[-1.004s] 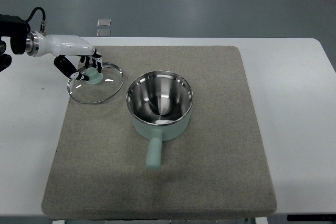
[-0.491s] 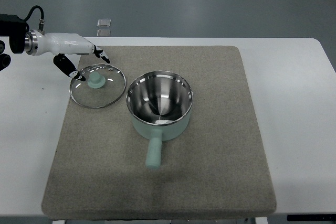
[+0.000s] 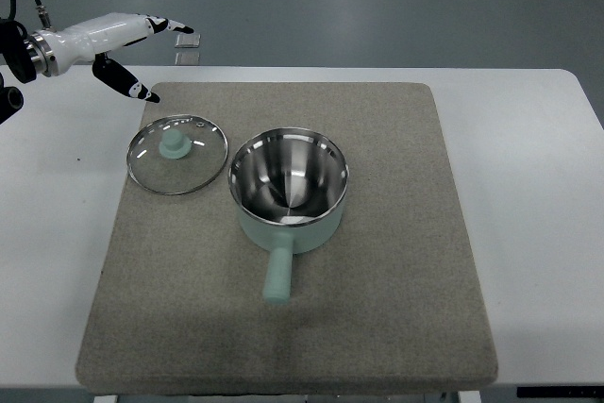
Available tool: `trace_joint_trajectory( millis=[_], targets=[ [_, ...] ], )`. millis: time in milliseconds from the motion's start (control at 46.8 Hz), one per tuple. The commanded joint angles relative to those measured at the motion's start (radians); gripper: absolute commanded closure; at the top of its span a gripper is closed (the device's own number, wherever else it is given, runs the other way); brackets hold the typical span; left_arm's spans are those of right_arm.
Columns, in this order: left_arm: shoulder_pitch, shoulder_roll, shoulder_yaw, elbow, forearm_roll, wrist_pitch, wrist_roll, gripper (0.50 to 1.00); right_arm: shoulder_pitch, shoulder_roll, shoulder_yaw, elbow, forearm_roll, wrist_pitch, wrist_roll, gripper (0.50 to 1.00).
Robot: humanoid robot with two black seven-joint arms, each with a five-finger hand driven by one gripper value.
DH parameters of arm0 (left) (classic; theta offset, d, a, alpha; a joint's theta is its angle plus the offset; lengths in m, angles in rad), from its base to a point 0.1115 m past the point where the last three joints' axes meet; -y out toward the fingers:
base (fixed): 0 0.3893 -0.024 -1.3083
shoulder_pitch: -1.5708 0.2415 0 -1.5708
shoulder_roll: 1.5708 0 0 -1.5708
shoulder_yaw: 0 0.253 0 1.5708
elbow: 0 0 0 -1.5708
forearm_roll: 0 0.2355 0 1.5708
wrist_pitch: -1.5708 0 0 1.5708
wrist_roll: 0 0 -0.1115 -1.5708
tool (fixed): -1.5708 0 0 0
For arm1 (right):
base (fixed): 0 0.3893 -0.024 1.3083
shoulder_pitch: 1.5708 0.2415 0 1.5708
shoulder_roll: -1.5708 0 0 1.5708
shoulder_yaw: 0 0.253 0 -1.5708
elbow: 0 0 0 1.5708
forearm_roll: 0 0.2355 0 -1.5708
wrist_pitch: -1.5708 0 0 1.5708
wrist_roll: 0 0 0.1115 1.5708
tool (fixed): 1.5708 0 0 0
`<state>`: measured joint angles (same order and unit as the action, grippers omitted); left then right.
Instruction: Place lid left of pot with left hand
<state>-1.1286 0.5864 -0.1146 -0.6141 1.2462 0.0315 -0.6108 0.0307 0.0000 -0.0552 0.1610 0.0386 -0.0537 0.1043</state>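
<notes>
A glass lid [image 3: 177, 154] with a pale green knob lies flat on the grey mat [image 3: 396, 261], just left of the pot. The pot [image 3: 288, 190] is steel inside and pale green outside, with its handle pointing toward the near edge. My left hand [image 3: 156, 54] hovers above and behind the lid, near the table's far left. Its fingers are spread and hold nothing. The hand is clear of the lid.
The white table [image 3: 538, 233] shows around the mat on both sides. Two small grey squares [image 3: 186, 41] lie on the floor beyond the table's far edge.
My left hand let go of the lid's knob, opened, and rose up and back to the left. The lid settled flat on the mat.
</notes>
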Motion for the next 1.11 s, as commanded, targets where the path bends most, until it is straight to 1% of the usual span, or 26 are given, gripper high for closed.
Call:
trace_joint_trajectory(
  millis=[0, 192, 278, 470, 662, 876, 961, 1025, 1089],
  targets=[
    [0.026, -0.036, 0.003, 0.071, -0.117, 0.031, 0.0, 0.538, 0.0, 0.0, 0.0, 0.0, 0.0, 0.0, 0.0, 0.579],
    [0.047, -0.129, 0.004, 0.23, -0.327, 0.044, 0.0, 0.54, 0.0, 0.0, 0.0, 0.0, 0.0, 0.0, 0.0, 0.576],
    [0.047, -0.166, 0.001, 0.283, -0.402, 0.047, 0.0, 0.544, -0.002, 0.0, 0.0, 0.0, 0.0, 0.0, 0.0, 0.576],
    [0.05, -0.192, 0.001, 0.306, -0.58, 0.056, 0.0, 0.555, 0.0, 0.0, 0.0, 0.0, 0.001, 0.0, 0.0, 0.576],
    [0.05, -0.257, 0.001, 0.396, -0.801, 0.047, 0.0, 0.553, 0.0, 0.0, 0.0, 0.0, 0.0, 0.0, 0.0, 0.576],
    [0.053, -0.307, -0.002, 0.427, -1.048, 0.05, 0.0, 0.553, 0.0, 0.0, 0.0, 0.0, 0.0, 0.0, 0.0, 0.576],
    [0.078, -0.335, -0.005, 0.438, -1.119, 0.047, 0.0, 0.551, 0.0, 0.0, 0.0, 0.0, 0.0, 0.0, 0.0, 0.577],
    [0.084, -0.346, -0.017, 0.439, -1.172, 0.044, 0.016, 0.553, 0.0, 0.0, 0.0, 0.0, 0.0, 0.0, 0.0, 0.576],
    [0.098, -0.347, -0.025, 0.439, -1.215, 0.041, 0.017, 0.561, 0.0, 0.0, 0.0, 0.0, 0.001, 0.0, 0.0, 0.576]
  ],
)
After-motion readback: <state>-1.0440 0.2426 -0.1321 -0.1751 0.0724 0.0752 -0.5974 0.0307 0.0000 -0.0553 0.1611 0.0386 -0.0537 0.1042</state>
